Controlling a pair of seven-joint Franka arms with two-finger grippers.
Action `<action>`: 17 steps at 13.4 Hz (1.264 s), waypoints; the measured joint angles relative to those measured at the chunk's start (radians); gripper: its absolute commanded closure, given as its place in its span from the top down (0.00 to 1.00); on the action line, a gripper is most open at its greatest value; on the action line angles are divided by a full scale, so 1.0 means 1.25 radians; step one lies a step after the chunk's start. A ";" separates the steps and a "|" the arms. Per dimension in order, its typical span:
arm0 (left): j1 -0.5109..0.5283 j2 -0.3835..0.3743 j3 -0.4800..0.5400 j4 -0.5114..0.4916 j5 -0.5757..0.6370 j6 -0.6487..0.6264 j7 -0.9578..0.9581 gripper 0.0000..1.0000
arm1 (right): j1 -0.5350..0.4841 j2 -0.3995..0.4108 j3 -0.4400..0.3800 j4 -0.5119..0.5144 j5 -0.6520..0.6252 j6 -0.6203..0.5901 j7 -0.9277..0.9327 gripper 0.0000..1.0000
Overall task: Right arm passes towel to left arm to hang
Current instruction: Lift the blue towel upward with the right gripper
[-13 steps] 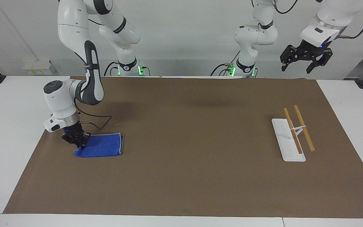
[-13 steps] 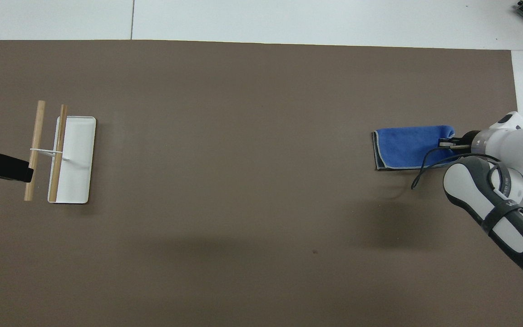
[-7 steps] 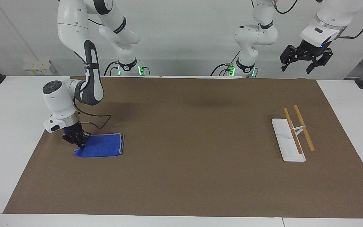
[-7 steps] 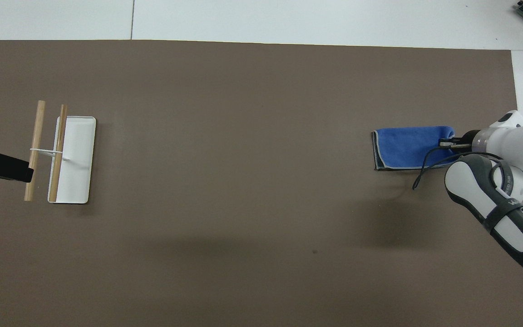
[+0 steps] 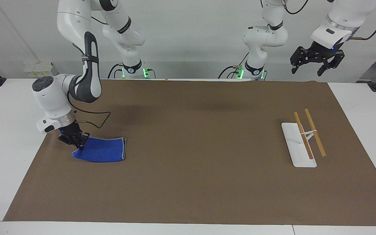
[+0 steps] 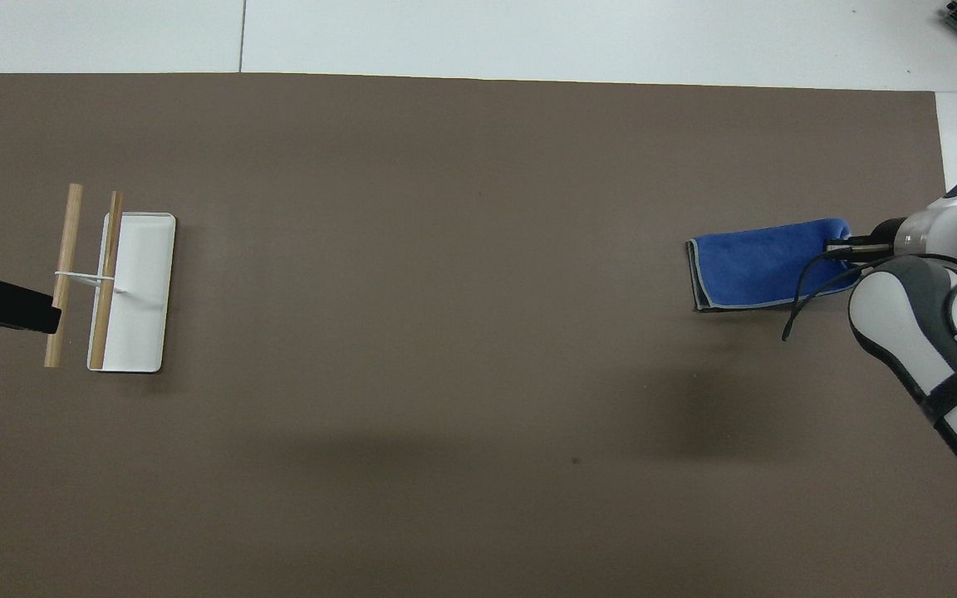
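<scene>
The bright blue towel [image 5: 101,150] lies on the brown mat [image 5: 188,182] at the right arm's end of the table; it also shows in the overhead view [image 6: 757,266]. My right gripper [image 5: 77,143] is shut on the towel's outer end and holds that end slightly raised, while the rest lies on the mat. In the overhead view the right gripper [image 6: 840,249] sits at the towel's edge. My left gripper [image 5: 317,63] is open and empty, waiting high over the left arm's end of the table. Its tip [image 6: 46,314] shows over the rack's outer bar.
A hanging rack with a white base [image 5: 300,153] and two wooden bars [image 5: 315,132] stands at the left arm's end of the table, also in the overhead view [image 6: 138,291]. A black cable loops from the right wrist over the mat.
My right gripper has pulled the towel's end outward toward the right arm's end of the table and raised it a little; the towel slid with it. The left arm has not moved.
</scene>
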 measured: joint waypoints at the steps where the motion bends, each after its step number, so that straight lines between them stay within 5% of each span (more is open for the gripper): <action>1: 0.000 0.000 0.000 0.000 0.000 0.000 0.000 1.00 | 0.001 -0.010 0.000 0.017 0.000 -0.035 0.000 0.00; 17: 0.000 0.000 0.000 0.000 0.000 0.000 0.000 1.00 | 0.012 -0.177 0.008 0.283 -0.048 -0.583 0.000 0.00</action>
